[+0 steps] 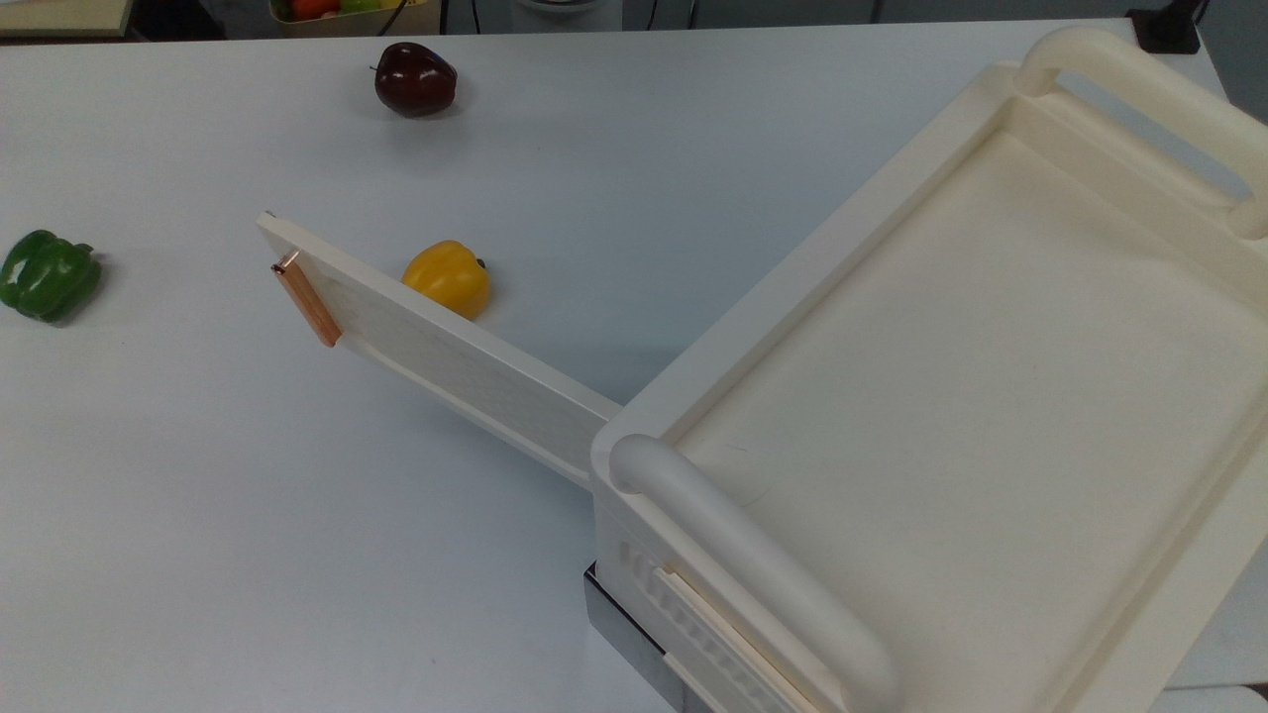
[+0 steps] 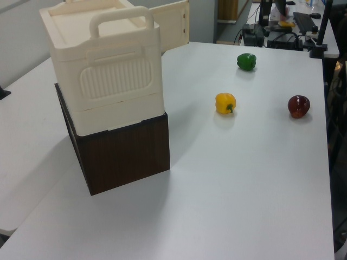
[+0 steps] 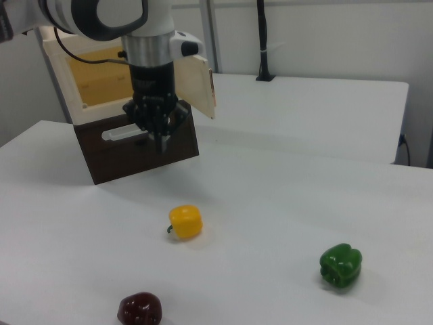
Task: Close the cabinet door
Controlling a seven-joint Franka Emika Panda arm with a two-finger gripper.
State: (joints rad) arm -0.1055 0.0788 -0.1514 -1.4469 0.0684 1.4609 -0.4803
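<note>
The cabinet door (image 1: pixel 446 361) is a thin cream panel swung wide open from the cream cabinet (image 1: pixel 783 297), with a copper bar handle (image 1: pixel 306 301) near its free edge. In the left view the door (image 2: pixel 172 24) sticks out behind the cabinet (image 2: pixel 108 70). The right view shows the door (image 3: pixel 195 84) angled outward at the right of the cabinet's open front (image 3: pixel 88 81). My gripper (image 3: pixel 163 142) hangs pointing down in front of that opening, just left of the door in the right view, fingers shut and holding nothing.
The cabinet sits on a dark brown box (image 2: pixel 124 151). A yellow pepper (image 1: pixel 448 277) lies just behind the open door in the top view. A green pepper (image 1: pixel 48 274) and a dark red apple (image 1: pixel 414 79) lie farther off on the white table (image 1: pixel 248 515).
</note>
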